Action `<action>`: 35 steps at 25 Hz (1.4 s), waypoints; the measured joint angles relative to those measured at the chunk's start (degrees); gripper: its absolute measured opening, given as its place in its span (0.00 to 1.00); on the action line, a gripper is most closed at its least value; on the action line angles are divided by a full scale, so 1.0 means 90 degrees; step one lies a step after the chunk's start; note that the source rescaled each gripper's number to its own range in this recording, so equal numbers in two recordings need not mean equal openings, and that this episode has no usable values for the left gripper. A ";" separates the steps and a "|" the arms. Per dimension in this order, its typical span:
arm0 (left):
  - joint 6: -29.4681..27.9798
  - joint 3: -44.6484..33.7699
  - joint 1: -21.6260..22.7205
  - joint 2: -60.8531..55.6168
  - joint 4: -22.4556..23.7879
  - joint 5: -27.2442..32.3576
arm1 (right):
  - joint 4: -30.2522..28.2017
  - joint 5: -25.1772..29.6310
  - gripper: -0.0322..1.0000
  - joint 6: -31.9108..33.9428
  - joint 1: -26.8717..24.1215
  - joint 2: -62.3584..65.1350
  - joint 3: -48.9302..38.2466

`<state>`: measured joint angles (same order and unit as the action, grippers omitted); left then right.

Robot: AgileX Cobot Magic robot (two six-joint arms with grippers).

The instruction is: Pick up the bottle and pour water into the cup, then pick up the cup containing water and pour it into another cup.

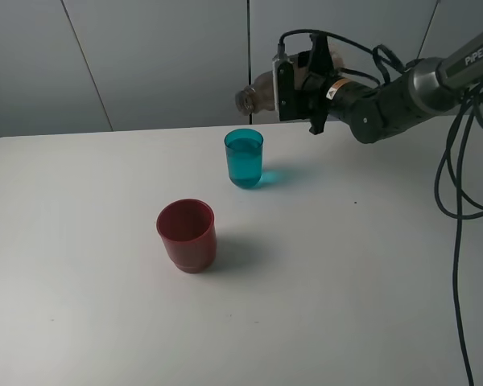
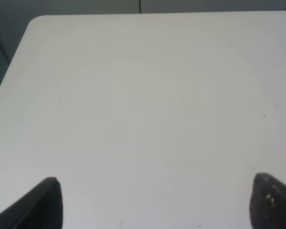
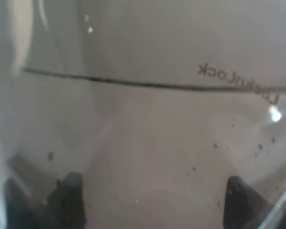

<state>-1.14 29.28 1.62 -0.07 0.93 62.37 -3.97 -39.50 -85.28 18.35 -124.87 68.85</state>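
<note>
Nearest stands the red cup (image 1: 186, 235) on the white surface (image 1: 80, 305); right and farther back, the teal cup (image 1: 244, 158) holds water. Higher up, the right hand (image 1: 283, 84) grips the bottle (image 1: 258, 92) sideways, mouth leftward. The left hand (image 2: 157, 202) gapes wide.

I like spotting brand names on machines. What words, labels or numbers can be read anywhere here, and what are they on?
"PIPER": white letters on the right arm.
"LocknLock": on the bottle, mirrored in the right wrist view.
Small sticker near the end of that arm: too small to read.
Teal cup and red cup: no text visible.
</note>
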 joint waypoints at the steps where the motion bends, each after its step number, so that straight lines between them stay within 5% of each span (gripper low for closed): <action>1: 0.0000 0.0000 0.0000 0.0000 0.0000 0.0000 | 0.0040 0.0026 0.05 0.0249 0.0000 0.0015 0.0000; 8: 0.0000 0.0000 0.0000 0.0000 0.0000 0.0000 | 0.0148 0.0947 0.05 0.2466 -0.0015 0.0504 -0.0150; 15: 0.0000 0.0000 0.0000 0.0000 0.0000 0.0000 | 0.0004 0.1444 0.05 0.6095 -0.0613 0.0765 -0.0461; 20: 0.0000 0.0000 0.0000 0.0000 0.0000 0.0000 | -0.0484 0.1344 0.05 0.8530 -0.1173 0.0768 -0.0747; 25: -0.0014 0.0000 0.0000 0.0000 0.0000 0.0000 | -0.0673 0.0169 0.05 1.0532 -0.1689 0.0708 -0.1143; 29: -0.0014 0.0000 0.0000 0.0000 0.0000 0.0000 | -0.0679 -0.0224 0.05 1.0899 -0.1783 0.0388 -0.1180; 35: -0.0014 0.0000 0.0000 0.0000 0.0000 0.0000 | -0.0706 -0.0640 0.05 1.0333 -0.1783 -0.0147 -0.1168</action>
<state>-1.26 29.28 1.62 -0.07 0.93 62.37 -10.33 -45.26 7.71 2.30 -126.19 58.34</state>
